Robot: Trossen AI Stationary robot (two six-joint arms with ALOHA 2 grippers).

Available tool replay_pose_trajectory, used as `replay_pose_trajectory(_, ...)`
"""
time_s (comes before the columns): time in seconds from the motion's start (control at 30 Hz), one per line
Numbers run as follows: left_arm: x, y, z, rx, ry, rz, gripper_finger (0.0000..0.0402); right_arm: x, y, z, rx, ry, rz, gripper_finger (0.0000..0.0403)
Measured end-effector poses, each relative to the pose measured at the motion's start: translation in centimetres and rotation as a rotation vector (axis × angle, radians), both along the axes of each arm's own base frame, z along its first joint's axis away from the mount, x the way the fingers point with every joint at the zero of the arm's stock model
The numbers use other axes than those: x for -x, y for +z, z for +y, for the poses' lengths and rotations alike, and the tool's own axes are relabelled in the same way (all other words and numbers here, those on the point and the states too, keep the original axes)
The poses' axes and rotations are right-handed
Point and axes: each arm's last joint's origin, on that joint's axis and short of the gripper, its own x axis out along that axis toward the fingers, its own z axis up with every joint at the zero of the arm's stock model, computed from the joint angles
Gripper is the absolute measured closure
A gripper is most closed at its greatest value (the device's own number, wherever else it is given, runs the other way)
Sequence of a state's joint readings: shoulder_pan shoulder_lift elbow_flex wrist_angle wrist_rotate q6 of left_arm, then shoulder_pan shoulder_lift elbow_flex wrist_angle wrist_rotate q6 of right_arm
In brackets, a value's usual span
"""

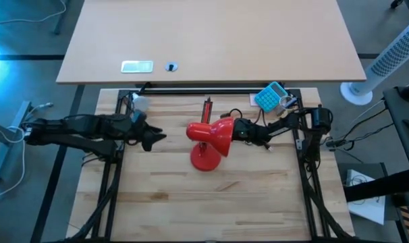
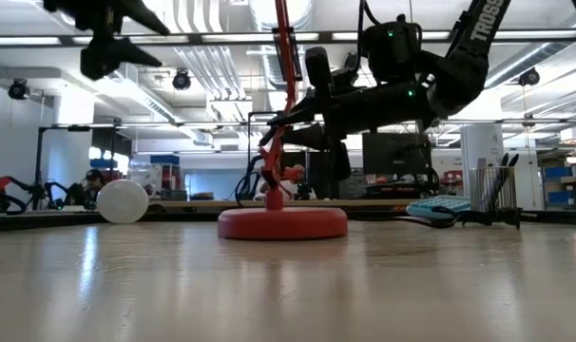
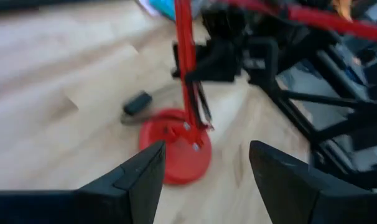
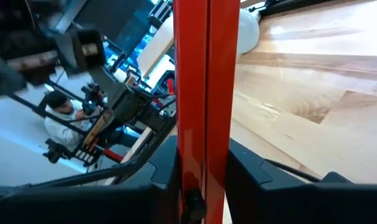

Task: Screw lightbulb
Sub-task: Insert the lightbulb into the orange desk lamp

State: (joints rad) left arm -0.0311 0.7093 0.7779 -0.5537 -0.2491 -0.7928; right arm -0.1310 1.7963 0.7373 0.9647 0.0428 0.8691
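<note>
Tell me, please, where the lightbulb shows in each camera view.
High view: the lightbulb lies near the back left corner of the table.
Low view: at the left, beside the red lamp.
Left wrist view: not in it.
Right wrist view: partly hidden behind the lamp's arm.
Shared landmark: the red lamp.

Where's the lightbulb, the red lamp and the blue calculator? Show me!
lightbulb [image 1: 141,103], high view, on its white dome.
red desk lamp [image 1: 221,133], high view, on its cone shade.
blue calculator [image 1: 270,96], high view, on its face.
</note>
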Motion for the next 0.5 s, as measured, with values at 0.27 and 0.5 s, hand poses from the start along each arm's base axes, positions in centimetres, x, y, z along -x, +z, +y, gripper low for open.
replay_pose_trajectory(0.27,1.1,3.9,0.4,-0.153,0.077,0.002,0.0178,0.1,3.0,0.1,0.026,0.035,0.141,0.0328)
replay_pose_trajectory(0.5,1.8,5.9,0.7,-0.245,0.127,-0.014,0.0178,1.3,8.3,0.2,0.105,0.069,0.398,0.0329)
